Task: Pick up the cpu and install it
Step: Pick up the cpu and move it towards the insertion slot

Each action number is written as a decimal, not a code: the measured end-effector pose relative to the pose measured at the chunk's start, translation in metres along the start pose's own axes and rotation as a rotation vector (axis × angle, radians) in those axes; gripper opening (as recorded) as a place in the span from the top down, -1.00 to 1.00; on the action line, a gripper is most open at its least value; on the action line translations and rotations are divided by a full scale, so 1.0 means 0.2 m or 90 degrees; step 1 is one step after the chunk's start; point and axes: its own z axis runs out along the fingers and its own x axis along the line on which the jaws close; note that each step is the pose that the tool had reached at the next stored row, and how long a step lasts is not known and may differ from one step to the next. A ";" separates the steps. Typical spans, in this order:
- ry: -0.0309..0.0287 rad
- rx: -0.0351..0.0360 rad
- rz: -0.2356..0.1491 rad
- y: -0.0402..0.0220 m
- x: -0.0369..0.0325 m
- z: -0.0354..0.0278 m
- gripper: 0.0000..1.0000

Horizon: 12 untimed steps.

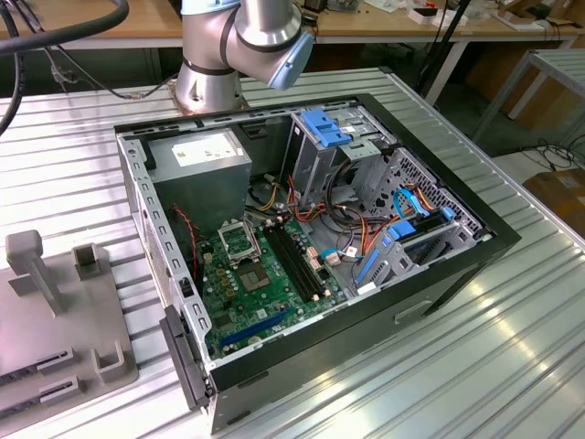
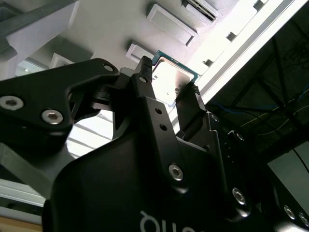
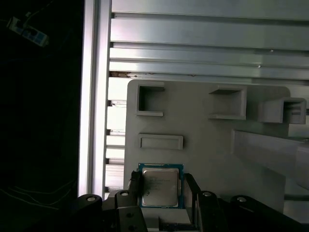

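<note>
The cpu (image 3: 161,187), a small square chip with a silver-grey face and a green rim, lies over the grey holder tray (image 3: 212,145). My gripper (image 3: 161,178) has one black finger against each of its two opposite edges. In the second wrist view the cpu (image 2: 170,72) sits between the same fingertips (image 2: 145,65) of my gripper (image 2: 169,76), pressed on both sides. The chip is lifted off the tray. The metal-framed socket (image 1: 239,242) with a dark centre sits on the green motherboard inside the open computer case (image 1: 457,274).
The grey tray (image 1: 55,320) with raised posts and pockets stands at the exterior view's left on the ribbed metal table. The case holds a grey power-supply box (image 1: 206,155), long black memory slots (image 1: 297,265), blue drive brackets and loose cables. The arm's base (image 1: 215,64) stands behind the case.
</note>
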 end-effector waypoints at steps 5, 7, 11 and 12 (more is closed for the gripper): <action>0.0001 0.0000 0.000 0.000 0.000 -0.008 0.09; 0.0001 0.0000 0.000 0.000 0.000 -0.011 0.09; 0.0000 0.0000 0.000 0.001 0.000 -0.016 0.09; 0.0000 0.0000 0.000 0.000 0.000 -0.017 0.09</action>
